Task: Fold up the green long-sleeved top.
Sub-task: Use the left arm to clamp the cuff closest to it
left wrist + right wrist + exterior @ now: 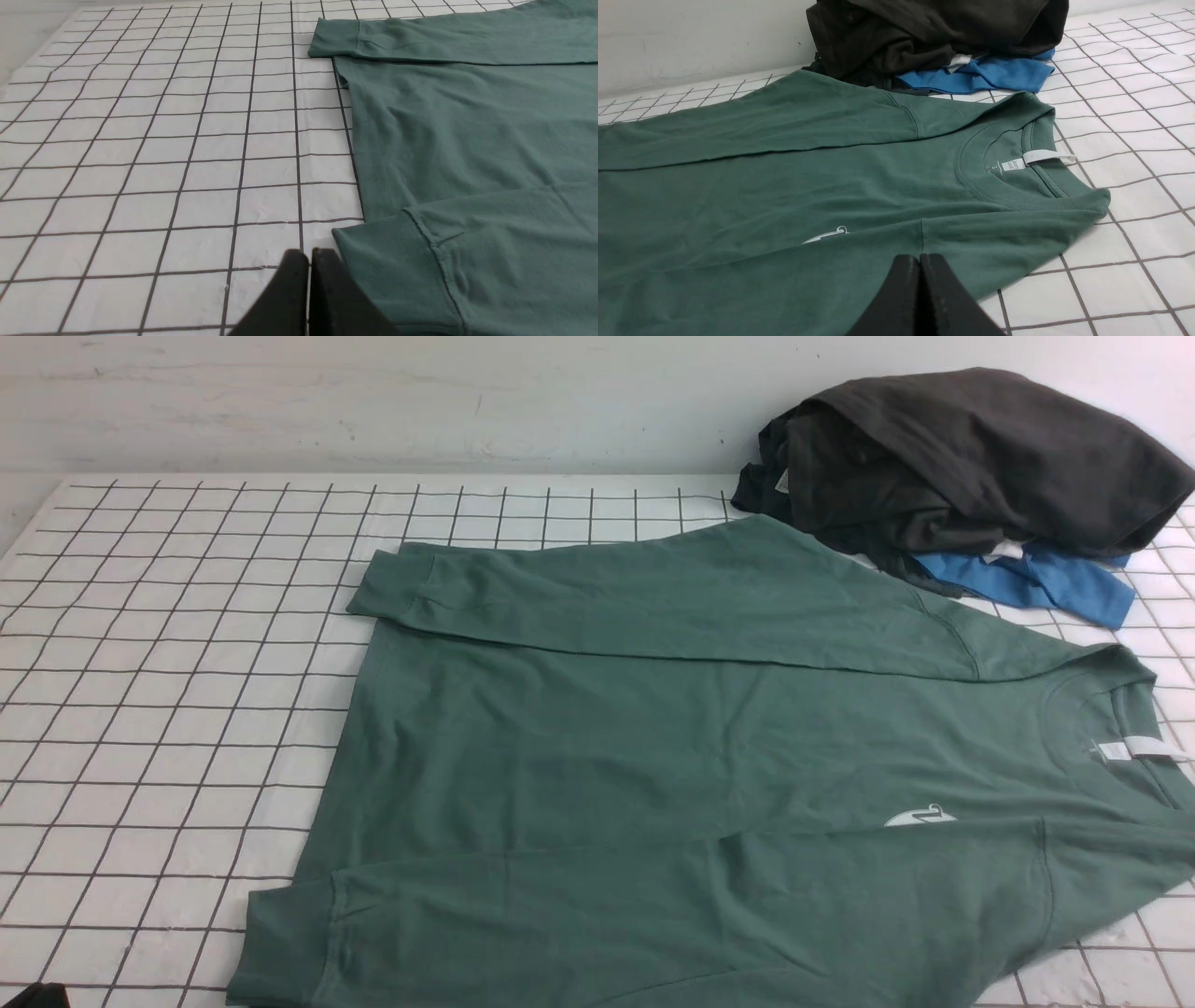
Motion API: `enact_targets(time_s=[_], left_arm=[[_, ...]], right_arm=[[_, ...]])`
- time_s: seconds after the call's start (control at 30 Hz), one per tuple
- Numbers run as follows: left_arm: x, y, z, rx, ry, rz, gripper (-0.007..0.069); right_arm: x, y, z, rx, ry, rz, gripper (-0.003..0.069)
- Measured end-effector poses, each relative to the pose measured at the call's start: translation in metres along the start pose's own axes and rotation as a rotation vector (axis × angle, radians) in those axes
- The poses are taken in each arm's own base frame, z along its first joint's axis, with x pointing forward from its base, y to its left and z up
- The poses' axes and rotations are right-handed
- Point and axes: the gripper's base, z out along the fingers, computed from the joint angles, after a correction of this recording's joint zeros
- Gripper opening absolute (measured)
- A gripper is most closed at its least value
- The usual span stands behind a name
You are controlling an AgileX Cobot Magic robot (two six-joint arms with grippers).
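Lying spread on the surface (149,709) between the two end effectors, the green long-sleeved top (597,747) has both sleeves laid lengthwise over its body, probably to narrow it before the hem goes towards the collar. The left end effector (309,255) has its tips together with nothing gripped, near the closer cuff (285,933); the right end effector (919,259), likewise closed and holding nothing, is by the closer sleeve's shoulder end. Both seem to be kept off the cloth so the folded edges lie undisturbed. The collar (994,196) is beyond the right end effector, its label (1013,164) showing. Farther from that same end effector, the dark garment (971,457) is bunched over the blue one (1036,583), presumably set aside to leave folding room, though it lies close to the far sleeve (672,607).
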Motion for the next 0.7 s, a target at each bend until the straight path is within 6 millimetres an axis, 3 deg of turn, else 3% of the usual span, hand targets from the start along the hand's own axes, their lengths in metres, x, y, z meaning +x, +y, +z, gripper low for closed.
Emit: enact_targets(time_s=[0.7], left_arm=[[-0.0001,0.0003,0.0000,-0.004,-0.001,0.013,-0.0007]], right_arm=[[0.0000,0.0000,0.0000,0.000,0.000,-0.005,-0.0014]])
